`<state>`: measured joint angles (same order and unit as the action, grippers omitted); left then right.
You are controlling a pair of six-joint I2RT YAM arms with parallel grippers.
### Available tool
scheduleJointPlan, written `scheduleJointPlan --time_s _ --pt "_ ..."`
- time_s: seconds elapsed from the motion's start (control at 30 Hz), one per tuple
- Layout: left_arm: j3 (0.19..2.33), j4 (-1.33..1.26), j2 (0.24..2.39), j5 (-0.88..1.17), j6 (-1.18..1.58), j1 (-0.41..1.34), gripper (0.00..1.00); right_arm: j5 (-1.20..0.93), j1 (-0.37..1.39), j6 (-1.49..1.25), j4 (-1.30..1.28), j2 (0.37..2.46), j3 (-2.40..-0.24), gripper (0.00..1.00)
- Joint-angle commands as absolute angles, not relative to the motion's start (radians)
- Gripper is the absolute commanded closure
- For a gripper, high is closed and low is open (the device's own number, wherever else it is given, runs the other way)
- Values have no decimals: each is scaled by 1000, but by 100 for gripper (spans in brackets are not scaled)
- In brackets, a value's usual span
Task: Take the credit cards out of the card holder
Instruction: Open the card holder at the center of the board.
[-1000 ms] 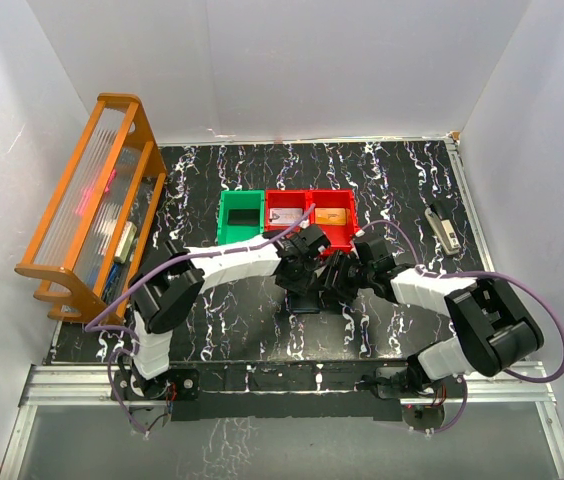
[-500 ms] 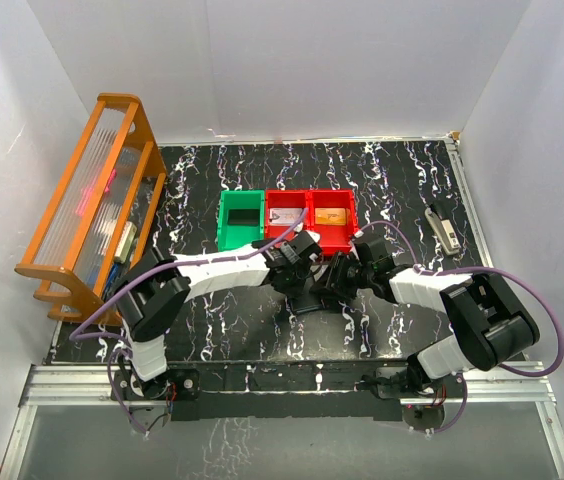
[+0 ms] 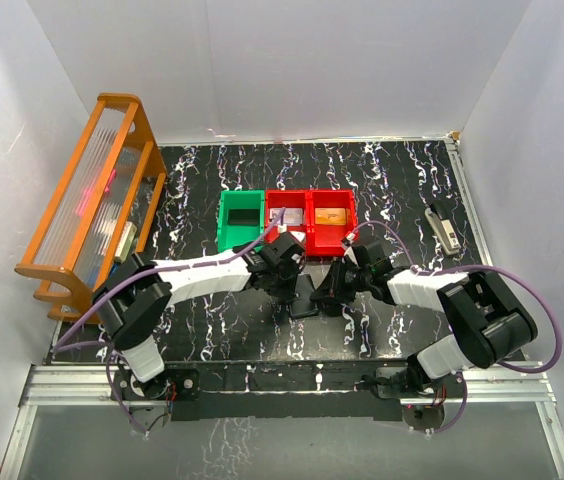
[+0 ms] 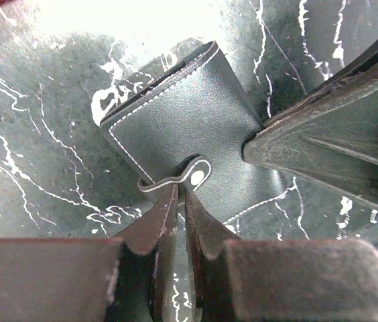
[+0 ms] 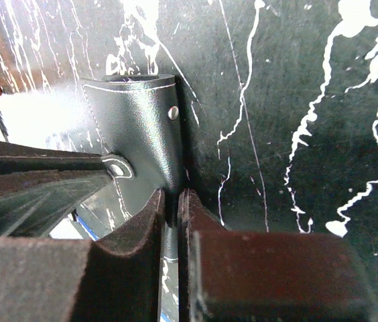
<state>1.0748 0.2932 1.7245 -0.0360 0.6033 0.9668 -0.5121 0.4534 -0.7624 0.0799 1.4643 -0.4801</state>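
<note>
The left arm has drawn back to the left over the black marbled table (image 3: 392, 180) since the earlier top view while the right arm has hardly moved, the left arm's elbow swinging out toward the orange rack (image 3: 87, 200) and both sets of jaws narrowing; the left gripper (image 4: 181, 204) and the right gripper (image 5: 172, 204) now meet tip to tip in front of the green bin (image 3: 240, 222) and the two red bins (image 3: 309, 218), with the card holder (image 4: 175, 127) between them on the table; it is folded closed, a small black grained-leather wallet with white stitching round its edges, and a short strap (image 4: 190, 174) with a round metal snap wraps over its free edge; the left jaws stand closed to a thin slit at the looped end of that strap, pinching it; the right jaws are likewise all but shut, clamping the holder's opposite edge, beside a small metal stud (image 5: 172, 112); a sliver of blue (image 5: 85, 228) shows beyond the holder in the right wrist view; no cards are visible outside the holder; a small grey object (image 3: 443, 228) lies well apart near the table's right edge.
</note>
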Motion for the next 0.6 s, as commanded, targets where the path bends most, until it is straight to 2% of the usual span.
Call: scheduleJointPlan --time_s 0.0,0.1,0.13,0.17,0.2,0.23,0.37,0.57 --pt "1004 198 1612 52 680 928 100 -454 476 -766 37 1443 -448 100" --pt "955 158 1573 98 670 890 100 -463 478 -761 39 1451 -446 100" --pt "962 162 1573 107 638 887 87 -470 478 -759 40 1451 -448 100" --pt "976 168 1576 118 603 888 65 -472 478 -754 40 1451 -448 100" --pt "987 170 1580 139 557 892 53 -473 476 -747 38 1451 -449 100" --pt "997 170 1582 164 507 894 49 -472 478 -741 32 1451 -451 100" --pt "1037 205 1602 224 319 895 37 -469 477 -726 18 1460 -467 100" --pt "1124 279 1687 347 122 895 35 -477 477 -726 25 1466 -474 100"
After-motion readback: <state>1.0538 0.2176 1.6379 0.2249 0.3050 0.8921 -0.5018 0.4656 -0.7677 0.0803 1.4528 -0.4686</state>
